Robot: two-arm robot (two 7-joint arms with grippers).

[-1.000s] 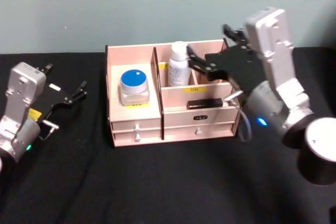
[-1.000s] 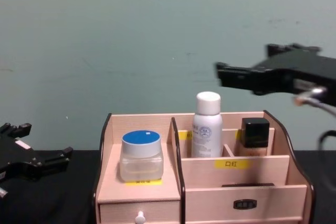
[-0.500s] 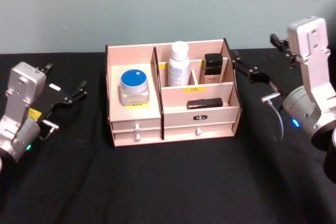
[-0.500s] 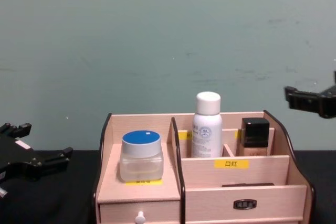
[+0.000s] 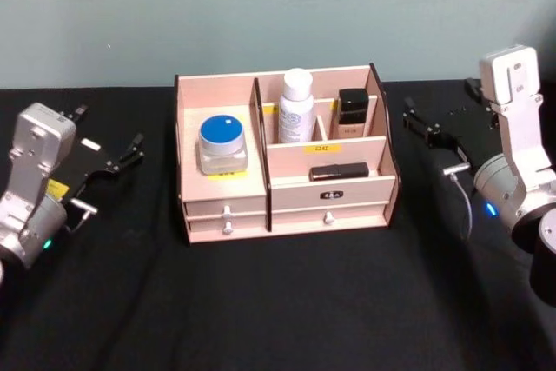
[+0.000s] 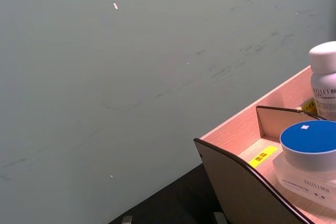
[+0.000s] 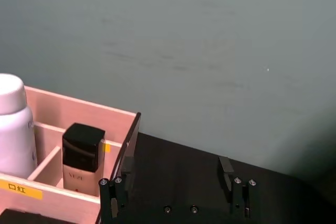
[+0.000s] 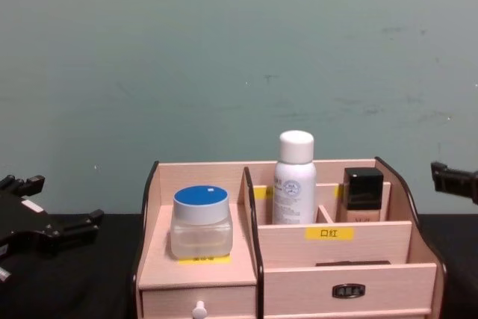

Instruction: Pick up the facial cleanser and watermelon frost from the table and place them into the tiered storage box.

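Just right of the box (image 5: pixel 287 215), level with its back row: right gripper (image 5: pixel 443 110), fingers spread wide, nothing between them. Well off to the box's left, low by the table: left gripper (image 5: pixel 106 132), likewise open and empty (parked, by the look of it).

Inside the box: white bottle (image 5: pixel 295 110) upright in the middle back compartment, black-capped bottle (image 5: pixel 352 110) upright in the right back one, jar (image 5: pixel 222 141) on the left tier, a flat black item (image 5: pixel 339 171) on the front step. Cannot tell which is cleanser and which is frost. Probably both placed already, so little left beyond clearing off.

Worth noting for any further move: black-capped bottle lying to the left of the right gripper, past the box's end wall, long axis vertical, so nearer the right arm by far.
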